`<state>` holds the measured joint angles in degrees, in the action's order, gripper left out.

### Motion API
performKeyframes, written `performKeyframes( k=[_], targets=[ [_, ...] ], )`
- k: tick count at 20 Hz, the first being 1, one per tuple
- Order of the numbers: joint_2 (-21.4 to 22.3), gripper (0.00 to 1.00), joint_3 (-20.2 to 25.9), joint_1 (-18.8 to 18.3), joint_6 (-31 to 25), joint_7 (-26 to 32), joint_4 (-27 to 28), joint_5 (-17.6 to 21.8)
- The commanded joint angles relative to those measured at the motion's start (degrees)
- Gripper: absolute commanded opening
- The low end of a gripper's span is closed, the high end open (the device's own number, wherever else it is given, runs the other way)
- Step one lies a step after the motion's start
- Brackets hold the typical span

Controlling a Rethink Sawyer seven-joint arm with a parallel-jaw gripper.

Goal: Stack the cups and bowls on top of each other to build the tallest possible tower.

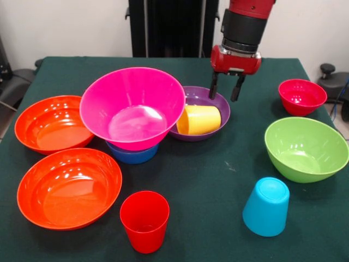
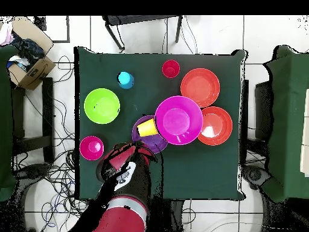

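Gripper (image 1: 227,87) hung empty, fingers apart, above far rim of purple bowl (image 1: 214,101). Yellow cup (image 1: 199,120) lay on side inside purple bowl. Magenta bowl (image 1: 132,106) sat on small blue bowl (image 1: 132,154), touching purple bowl. 2 orange bowls (image 1: 52,123) left of magenta bowl.

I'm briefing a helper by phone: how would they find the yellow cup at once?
Start at the big magenta bowl in the middle of the table. Beside it, under the robot's claw, sits a purple bowl. The yellow cup lies on its side inside that bowl, the only cup not standing on the cloth.
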<state>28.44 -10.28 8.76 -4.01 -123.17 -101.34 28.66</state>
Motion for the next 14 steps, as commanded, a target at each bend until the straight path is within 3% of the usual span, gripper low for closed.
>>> performKeyframes(
  k=[1, 14],
  targets=[
    [-2.3, 1.00, 3.5, -0.2, 1.3, 0.4, 5.9, 3.8],
    [-3.1, 1.00, 4.4, -3.2, 4.0, -0.8, 2.3, 4.5]
  ],
)
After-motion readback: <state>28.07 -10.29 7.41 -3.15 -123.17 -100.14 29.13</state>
